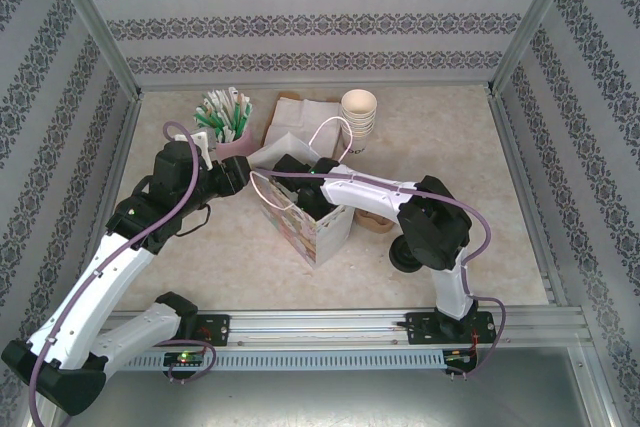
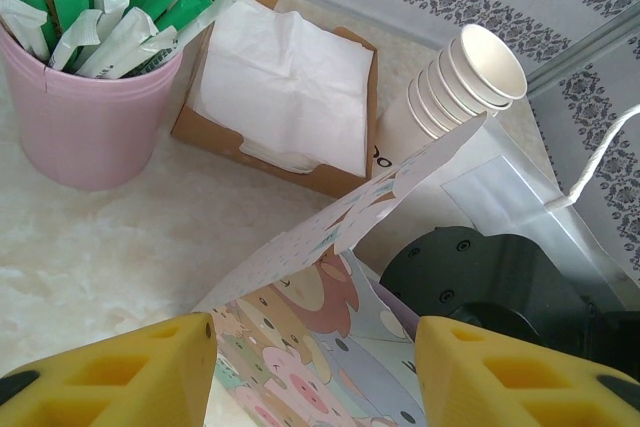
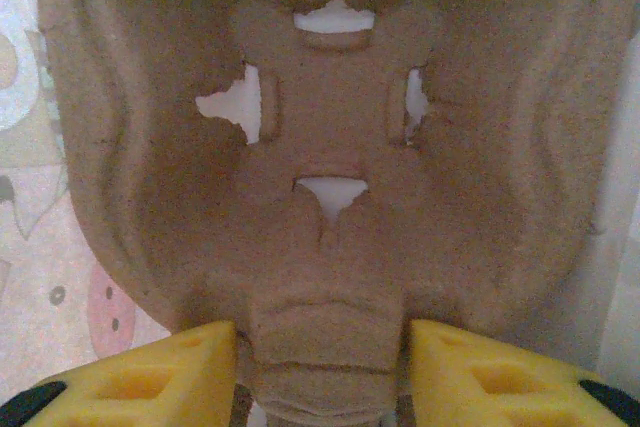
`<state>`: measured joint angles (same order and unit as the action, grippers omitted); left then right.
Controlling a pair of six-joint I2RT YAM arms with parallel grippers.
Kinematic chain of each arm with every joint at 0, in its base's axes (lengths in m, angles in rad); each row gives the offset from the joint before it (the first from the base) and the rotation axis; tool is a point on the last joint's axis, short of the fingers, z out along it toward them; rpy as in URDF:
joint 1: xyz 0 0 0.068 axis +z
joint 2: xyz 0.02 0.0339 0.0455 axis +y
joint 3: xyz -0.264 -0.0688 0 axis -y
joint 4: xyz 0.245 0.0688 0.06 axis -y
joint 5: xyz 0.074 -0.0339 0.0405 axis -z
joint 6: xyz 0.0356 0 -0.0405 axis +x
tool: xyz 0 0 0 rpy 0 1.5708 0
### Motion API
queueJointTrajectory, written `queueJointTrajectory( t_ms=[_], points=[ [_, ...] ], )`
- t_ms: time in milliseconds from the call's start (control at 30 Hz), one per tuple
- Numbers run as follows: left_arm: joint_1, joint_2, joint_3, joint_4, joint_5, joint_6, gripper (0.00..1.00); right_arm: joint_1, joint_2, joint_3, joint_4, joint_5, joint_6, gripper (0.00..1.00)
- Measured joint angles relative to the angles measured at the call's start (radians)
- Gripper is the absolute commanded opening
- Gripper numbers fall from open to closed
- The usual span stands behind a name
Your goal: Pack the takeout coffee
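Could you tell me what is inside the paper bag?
The right arm reaches into the bag, its jaws facing a brown pulp cup carrier. Whatever lies behind the carrier is covered.

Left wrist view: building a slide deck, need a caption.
Open left gripper frames printed paper bag rim, beside straws, napkins, stacked cups.

The worktop [image 1: 480, 197] has a cream, marbled surface, enclosed at its far, left and right edges by wall panels [image 1: 320, 17] papered white with bands of dark grey floral pattern. Aluminium posts [image 1: 100, 32] stand at the far corners; an aluminium rail [image 1: 330, 325] runs along the near edge. Lighting is even.
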<state>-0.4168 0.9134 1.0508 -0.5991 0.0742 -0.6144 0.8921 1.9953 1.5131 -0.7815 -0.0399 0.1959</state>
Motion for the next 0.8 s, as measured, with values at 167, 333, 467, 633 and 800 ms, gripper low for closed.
queueJointTrajectory(
  t_ms=[167,333,467,633,800],
  points=[
    [0.0,0.0,0.0,0.0,0.0,0.0,0.56,0.0,-0.014,-0.002,0.006,0.0,0.016,0.6],
    [0.0,0.0,0.0,0.0,0.0,0.0,0.56,0.001,-0.074,-0.002,0.008,0.0,0.017,0.7],
    [0.0,0.003,0.0,0.0,0.003,0.0,0.56,0.001,-0.127,-0.002,0.005,0.001,0.016,0.75],
    [0.0,0.016,0.0,0.0,0.003,0.0,0.55,0.003,-0.169,0.01,-0.006,0.001,0.015,0.78],
    [0.0,0.027,0.001,0.0,0.003,0.0,0.57,0.009,-0.219,0.045,-0.018,0.005,0.015,0.8]
  ],
)
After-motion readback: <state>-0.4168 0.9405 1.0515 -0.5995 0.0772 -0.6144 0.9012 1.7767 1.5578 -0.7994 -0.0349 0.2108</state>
